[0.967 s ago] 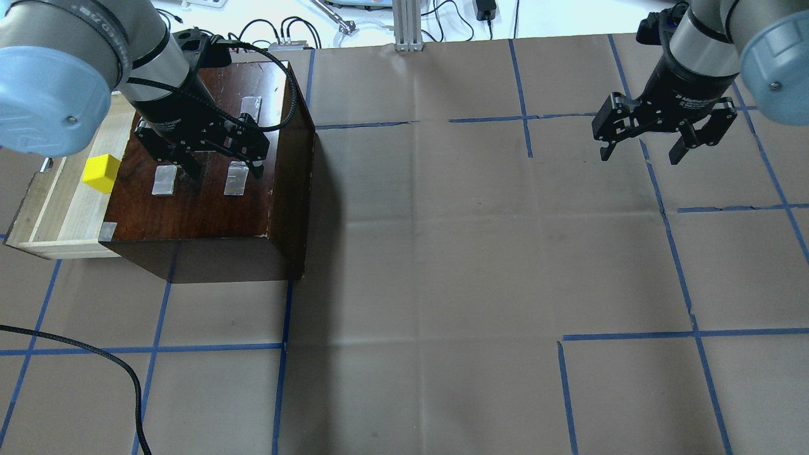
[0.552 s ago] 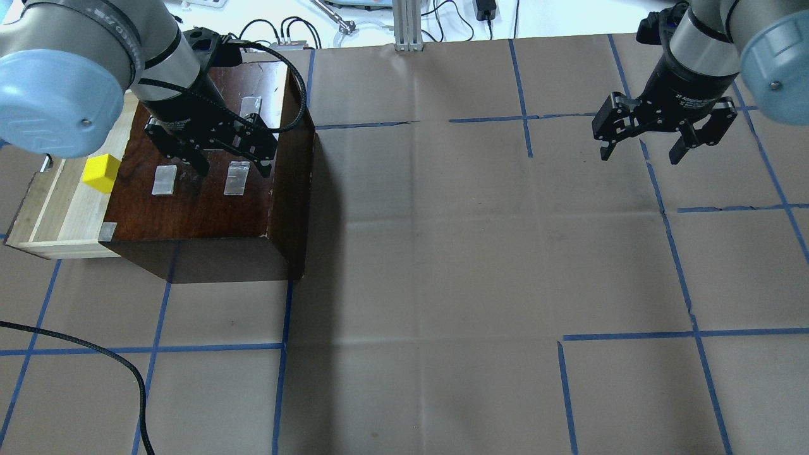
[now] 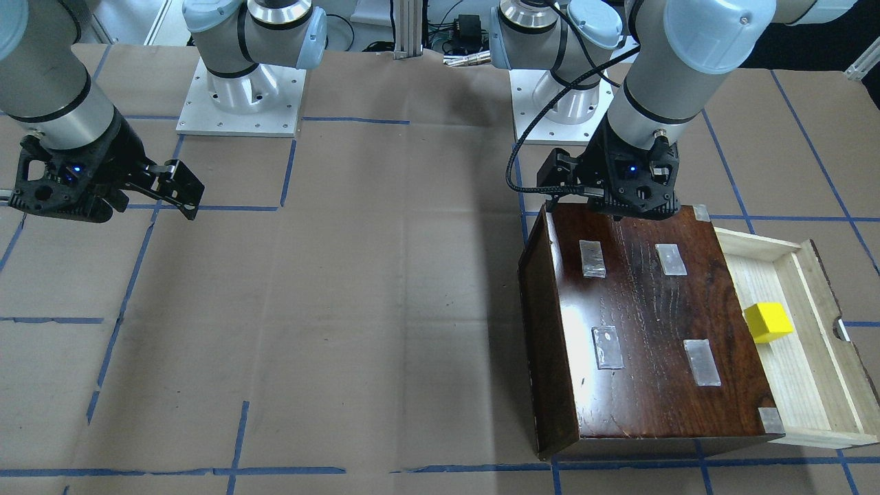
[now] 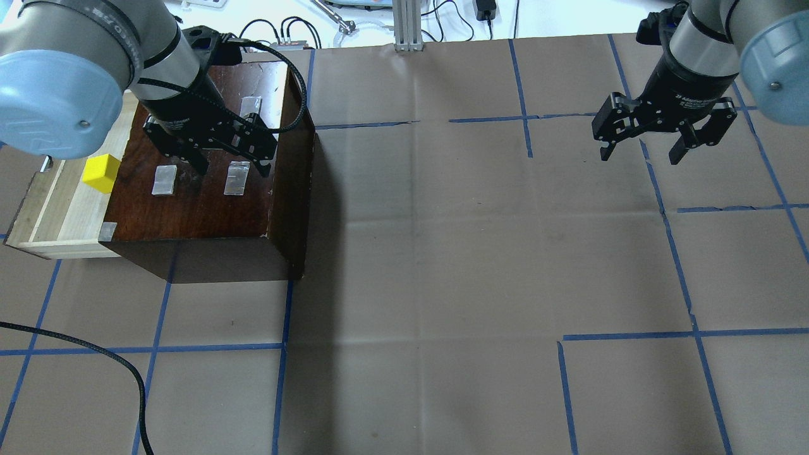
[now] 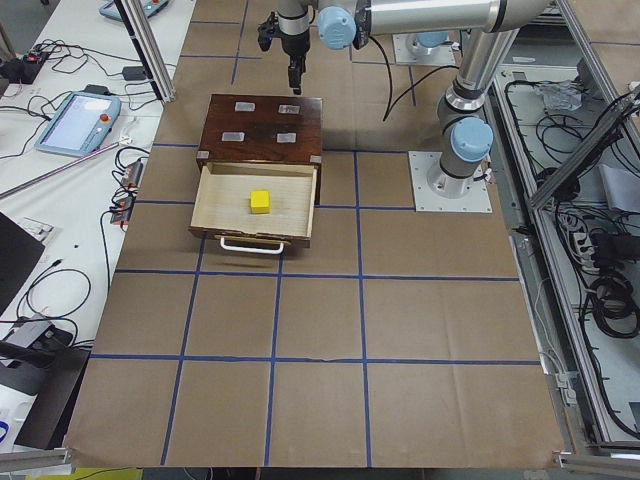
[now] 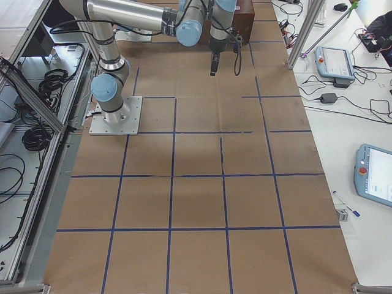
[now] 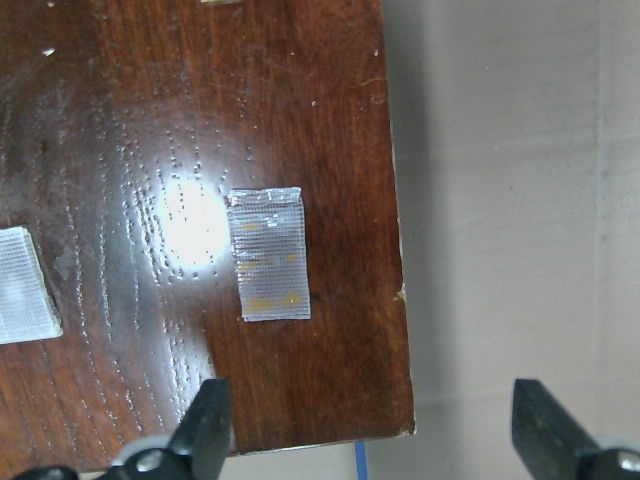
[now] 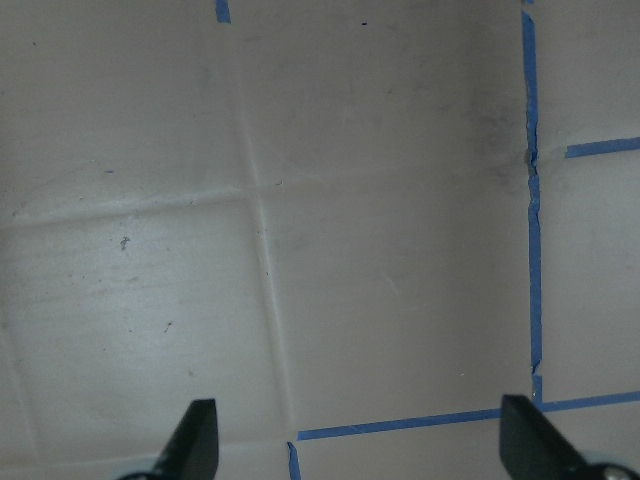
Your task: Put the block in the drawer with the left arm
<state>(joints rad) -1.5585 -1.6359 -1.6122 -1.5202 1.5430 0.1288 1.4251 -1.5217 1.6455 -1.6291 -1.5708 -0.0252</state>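
Note:
The yellow block [image 4: 101, 173] rests inside the pulled-out pale wooden drawer [image 4: 57, 208] of the dark brown cabinet [image 4: 202, 202]. It also shows in the front-facing view [image 3: 768, 322] and the exterior left view [image 5: 261, 201]. My left gripper [image 4: 231, 165] is open and empty, and hovers over the cabinet top, to the right of the block and apart from it. Its wrist view shows the glossy top, a tape patch [image 7: 268, 255] and both fingertips [image 7: 205, 425] spread wide. My right gripper [image 4: 639, 153] is open and empty above the far right of the table.
The cabinet top carries several tape patches [image 3: 608, 347]. The drawer [image 3: 804, 371] sticks out towards the table's end. Brown paper with blue tape lines [image 4: 524, 118] covers the table. A black cable [image 4: 120, 366] lies at the near left. Cables and devices sit beyond the far edge.
My left gripper has shifted a little to the right over the cabinet top, away from the drawer. The block stays in the drawer. The right arm has not moved.

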